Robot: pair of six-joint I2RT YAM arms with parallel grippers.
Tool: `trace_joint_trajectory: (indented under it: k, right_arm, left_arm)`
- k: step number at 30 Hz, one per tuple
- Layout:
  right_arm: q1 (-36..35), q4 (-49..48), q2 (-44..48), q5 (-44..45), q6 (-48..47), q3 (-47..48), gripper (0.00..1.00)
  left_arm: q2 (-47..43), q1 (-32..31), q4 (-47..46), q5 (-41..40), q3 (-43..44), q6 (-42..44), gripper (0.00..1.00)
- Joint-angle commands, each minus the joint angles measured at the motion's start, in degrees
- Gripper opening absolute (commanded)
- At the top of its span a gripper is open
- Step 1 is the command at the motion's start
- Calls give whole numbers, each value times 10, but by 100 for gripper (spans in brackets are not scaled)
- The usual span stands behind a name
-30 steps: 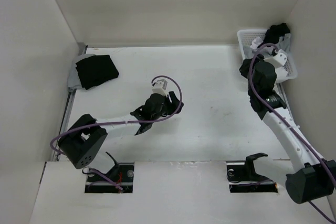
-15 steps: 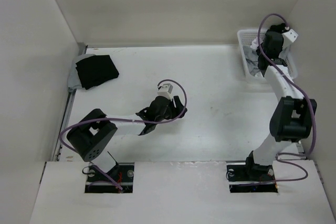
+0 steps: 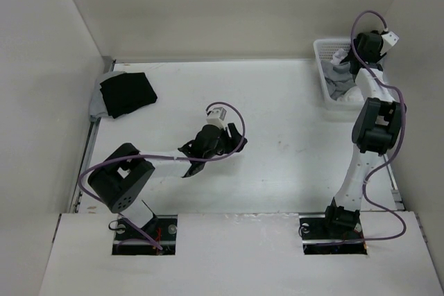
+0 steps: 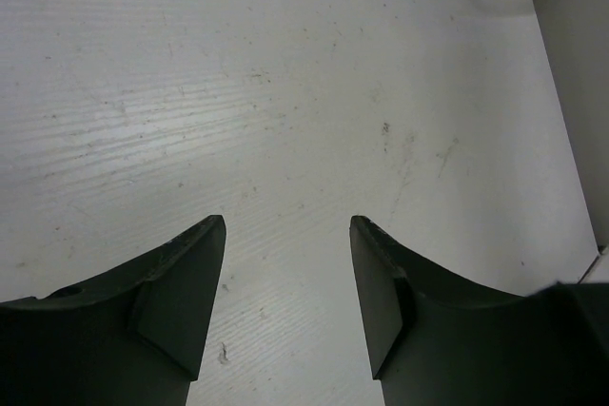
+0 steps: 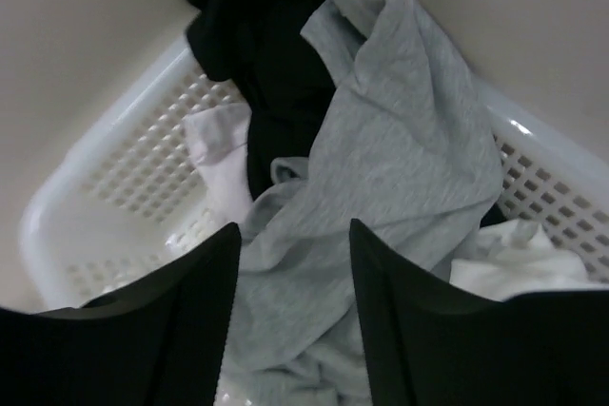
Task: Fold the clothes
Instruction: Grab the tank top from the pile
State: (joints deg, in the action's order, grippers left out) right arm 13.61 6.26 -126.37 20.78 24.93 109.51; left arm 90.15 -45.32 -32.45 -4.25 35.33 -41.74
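The clothes, a light grey T-shirt (image 5: 381, 159), lie crumpled in a white plastic basket (image 5: 124, 187) at the table's back right corner. In the top view the T-shirt (image 3: 338, 82) shows as a grey heap inside the basket (image 3: 323, 52). My right gripper (image 5: 290, 230) hangs open just over the grey fabric, which shows between its fingers, and nothing is clamped. From above, the right gripper (image 3: 355, 62) sits over the basket on a stretched arm. My left gripper (image 4: 285, 221) is open over bare table, near the table's middle (image 3: 232, 140).
A black garment (image 5: 257, 35) and white cloth (image 5: 514, 259) share the basket with the T-shirt. Another black garment (image 3: 126, 93) lies folded at the table's back left, on a grey piece. White walls close in the table on the left, back and right.
The right arm has straightened and swung its wrist down and back over the basket. The left gripper has shifted only slightly at the table's middle.
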Motion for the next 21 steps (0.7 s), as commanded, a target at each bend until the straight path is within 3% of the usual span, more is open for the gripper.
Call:
trace_joint_trajectory:
  k: [1, 6, 8, 9, 11, 16, 21]
  right_arm:
    - [1, 21, -72, -12, -25, 96, 56]
    - [1, 63, -155, -33, -3, 197, 57]
    - [1, 74, -172, -39, 9, 217, 37]
    - [0, 66, -163, -31, 23, 203, 14]
    - [-2, 28, -127, -21, 40, 155, 0]
    - [-5, -181, 69, 8, 39, -66, 0]
    - [-36, -272, 301, 8, 47, -231, 0]
  left_arm:
    - [7, 12, -37, 7, -2, 1, 53]
    - [24, 25, -41, 17, 5, -4, 54]
    - [32, 32, -46, 20, 5, -9, 54]
    - [35, 34, -47, 21, 5, -12, 54]
    - [42, 39, -51, 27, 5, -17, 53]
    - [48, 40, -53, 40, 11, -24, 53]
    - [28, 38, -60, 40, 0, -26, 53]
